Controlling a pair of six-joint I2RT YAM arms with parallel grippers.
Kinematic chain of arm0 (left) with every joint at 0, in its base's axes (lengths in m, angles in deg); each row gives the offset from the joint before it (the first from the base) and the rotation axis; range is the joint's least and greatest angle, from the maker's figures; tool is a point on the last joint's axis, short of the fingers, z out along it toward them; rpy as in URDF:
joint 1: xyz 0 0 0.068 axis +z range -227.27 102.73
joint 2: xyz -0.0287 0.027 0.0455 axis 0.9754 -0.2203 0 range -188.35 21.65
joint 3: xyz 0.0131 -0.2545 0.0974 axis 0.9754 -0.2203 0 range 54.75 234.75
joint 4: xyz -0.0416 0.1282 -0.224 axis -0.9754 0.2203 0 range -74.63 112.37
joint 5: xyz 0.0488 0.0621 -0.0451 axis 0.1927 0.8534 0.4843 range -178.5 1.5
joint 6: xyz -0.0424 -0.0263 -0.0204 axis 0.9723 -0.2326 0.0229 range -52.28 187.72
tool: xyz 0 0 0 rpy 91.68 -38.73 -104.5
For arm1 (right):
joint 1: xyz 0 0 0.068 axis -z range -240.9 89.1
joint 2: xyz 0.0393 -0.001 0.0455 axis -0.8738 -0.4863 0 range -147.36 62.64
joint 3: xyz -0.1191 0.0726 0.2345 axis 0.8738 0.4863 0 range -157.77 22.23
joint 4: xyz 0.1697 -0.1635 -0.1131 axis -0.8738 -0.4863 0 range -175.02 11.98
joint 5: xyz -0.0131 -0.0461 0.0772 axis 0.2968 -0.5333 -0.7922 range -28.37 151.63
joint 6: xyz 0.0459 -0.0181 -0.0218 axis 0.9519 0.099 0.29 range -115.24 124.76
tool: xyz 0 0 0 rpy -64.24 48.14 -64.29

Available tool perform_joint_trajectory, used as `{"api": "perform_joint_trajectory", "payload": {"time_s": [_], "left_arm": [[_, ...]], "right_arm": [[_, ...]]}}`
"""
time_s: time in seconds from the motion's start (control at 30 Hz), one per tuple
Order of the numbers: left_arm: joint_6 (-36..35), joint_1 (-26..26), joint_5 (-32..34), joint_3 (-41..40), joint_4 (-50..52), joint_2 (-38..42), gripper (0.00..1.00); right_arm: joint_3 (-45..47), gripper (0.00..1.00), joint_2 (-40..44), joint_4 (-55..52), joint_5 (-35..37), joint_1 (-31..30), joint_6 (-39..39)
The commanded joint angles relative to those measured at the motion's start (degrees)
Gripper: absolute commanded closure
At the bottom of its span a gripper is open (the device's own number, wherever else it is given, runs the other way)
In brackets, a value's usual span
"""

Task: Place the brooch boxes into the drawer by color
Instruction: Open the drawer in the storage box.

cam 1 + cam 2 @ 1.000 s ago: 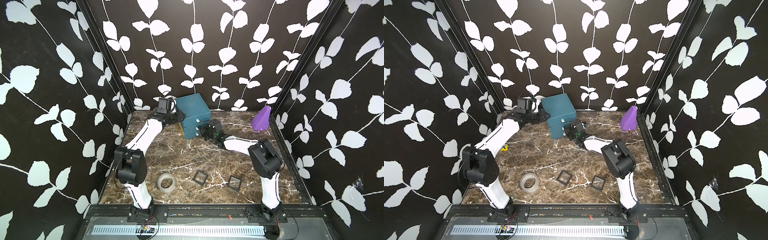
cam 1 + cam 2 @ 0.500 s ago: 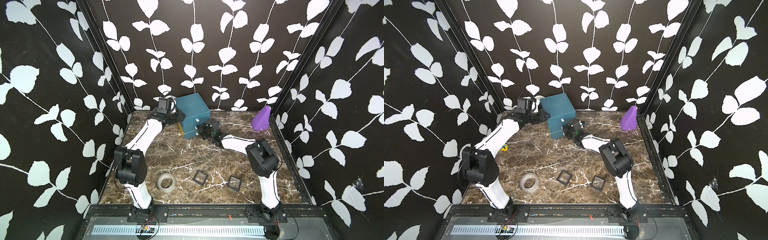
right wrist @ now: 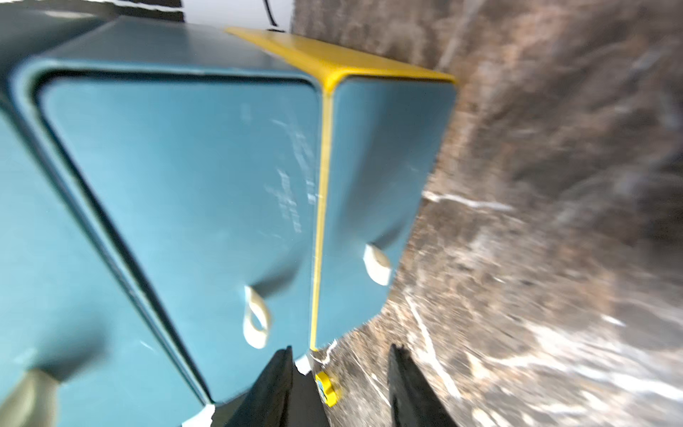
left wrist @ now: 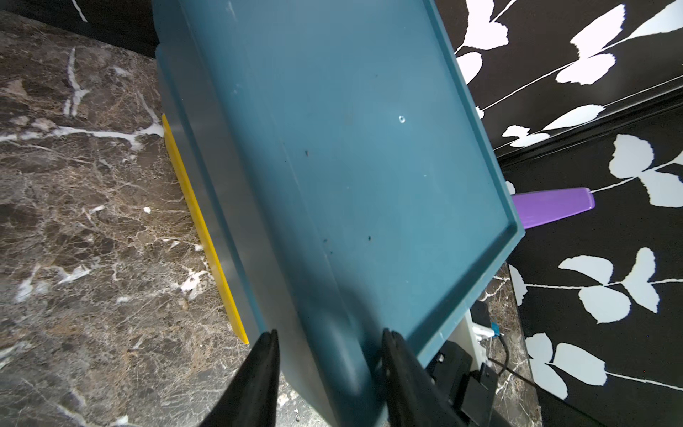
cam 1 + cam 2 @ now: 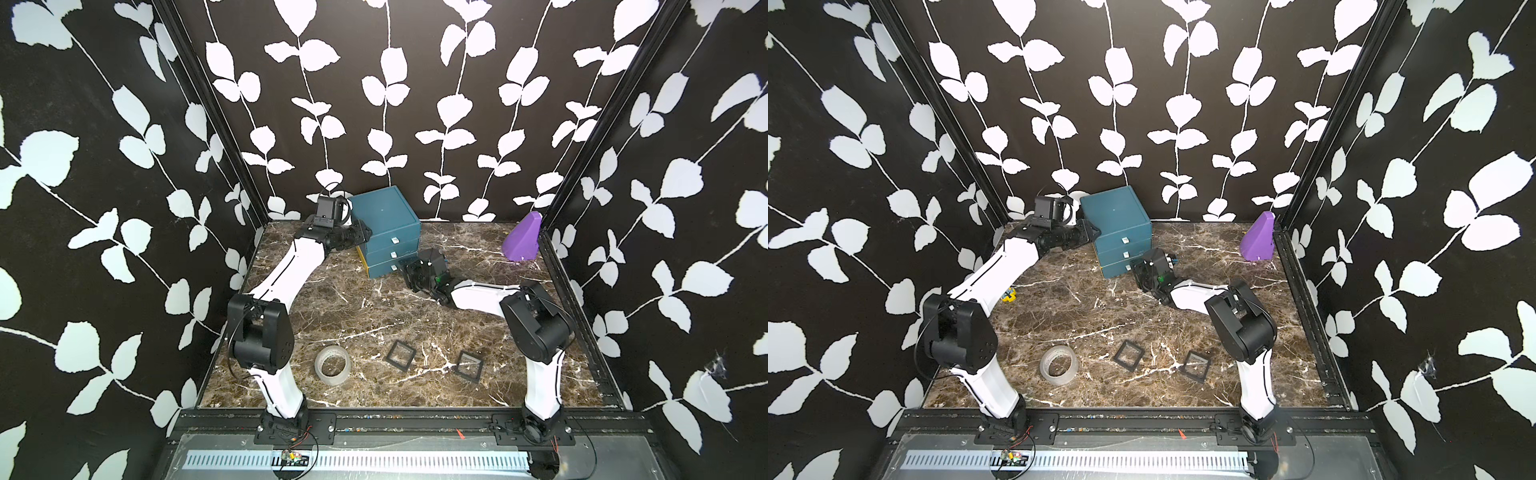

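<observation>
Table: brown marble top (image 5: 332,299) inside black leaf-print walls. We place everything from the chest of drawers.
Chest of drawers: teal cube (image 5: 384,214), seen in both top views, at the back of the table with its front turned a little to the right. Three stacked drawer fronts, all looking flush. A yellow strip (image 4: 203,240) runs along its lower left side.
Wedge: purple (image 5: 521,241), well to the chest's right, against the right wall.
Left gripper: (image 4: 329,332) at the chest's upper left edge. Its fingers (image 4: 264,369) stand part-way apart, one on either side of that edge. We cannot tell whether they pinch it or stand just clear.
Right gripper: (image 3: 340,349) low, just in front of the chest's lowest drawer, toward its right end. Its fingers (image 3: 273,380) are spread with bare marble between them, gripping nothing. This view is blurred.
Tape roll: clear (image 5: 332,365), well in front of the chest and to its left.
Brooch boxes: we count two on the open marble, black square frames with clear centres, lying flat. One (image 5: 401,353) is well in front of the chest, the other (image 5: 470,365) farther right, and they do not touch.
Pull tabs: small, white (image 5: 395,240), on the chest's drawer fronts.
Yellow bit: tiny yellow-and-blue piece (image 5: 1008,295) on the marble forward-left of the chest, too small to name.
</observation>
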Motion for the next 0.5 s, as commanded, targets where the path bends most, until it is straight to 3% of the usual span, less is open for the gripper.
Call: {"api": "perform_joint_trajectory", "payload": {"time_s": [0.0,0.47], "left_arm": [[-1.7,-0.8,-0.3,-0.7,6.1,2.0,0.57],[-2.4,-0.8,-0.9,1.0,7.0,1.0,0.56]], "right_arm": [[1.8,0.54,-1.1,7.1,-1.7,0.1,4.4],[-4.9,0.63,-12.2,11.9,-2.9,1.9,0.9]]}}
